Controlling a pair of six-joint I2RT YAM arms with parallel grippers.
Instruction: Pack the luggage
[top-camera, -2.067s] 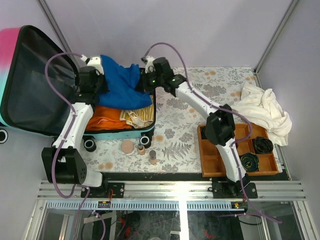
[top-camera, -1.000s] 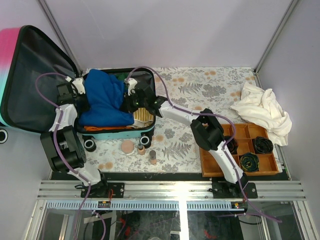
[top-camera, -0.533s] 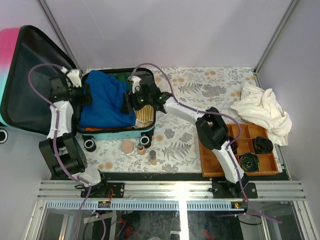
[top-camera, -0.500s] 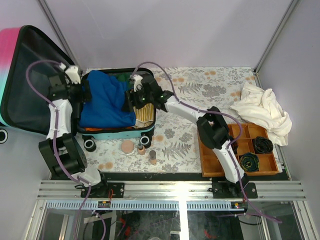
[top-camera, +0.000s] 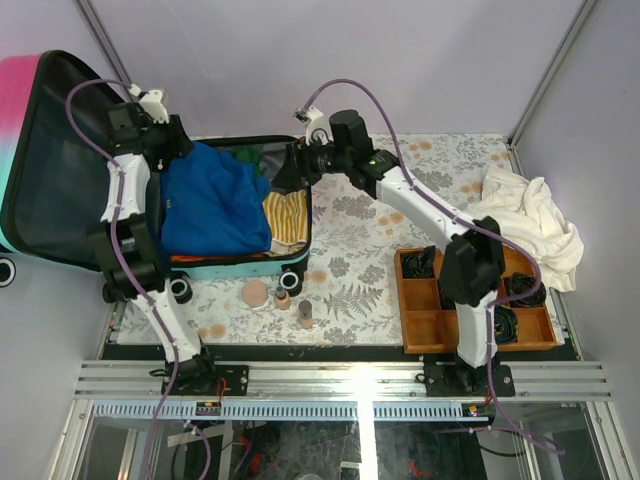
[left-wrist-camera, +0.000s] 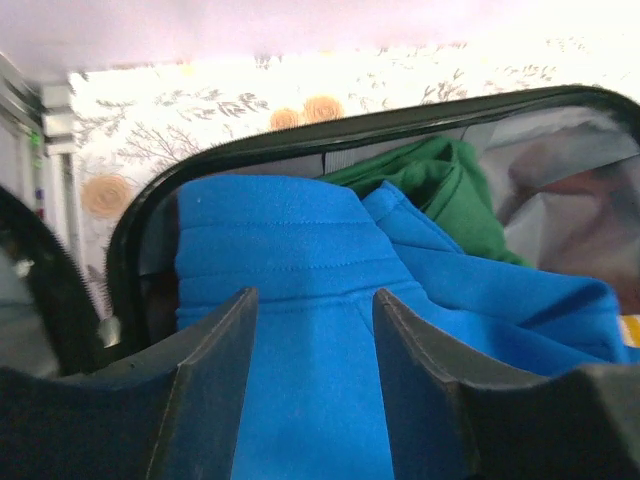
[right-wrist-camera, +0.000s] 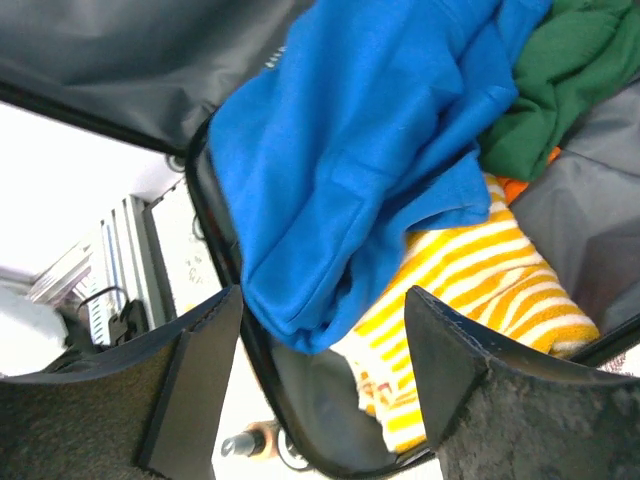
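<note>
The luggage (top-camera: 238, 266) lies open at the table's left, its grey-lined lid (top-camera: 70, 160) standing up beside it. A blue garment (top-camera: 212, 205) fills the base, over a yellow striped one (top-camera: 285, 214) and a green one (top-camera: 246, 153). My left gripper (top-camera: 178, 143) hovers open over the back left corner; in its wrist view the left gripper (left-wrist-camera: 315, 297) has the blue garment (left-wrist-camera: 300, 400) below it. Over the luggage's right side my right gripper (top-camera: 291, 172) is open too. The right wrist view has the right gripper (right-wrist-camera: 322, 300) above the blue fold (right-wrist-camera: 340, 180) and stripes (right-wrist-camera: 470, 290).
Small bottles and a round compact (top-camera: 257, 293) stand on the table in front of the luggage. A brown wooden tray (top-camera: 420, 330) with black cable coils (top-camera: 525, 290) sits at the right. A white cloth (top-camera: 530, 220) is heaped behind it.
Both grippers went from shut to open and let go of the blue garment; the right one is now higher and the left one lower. The garment now lies in the luggage base.
</note>
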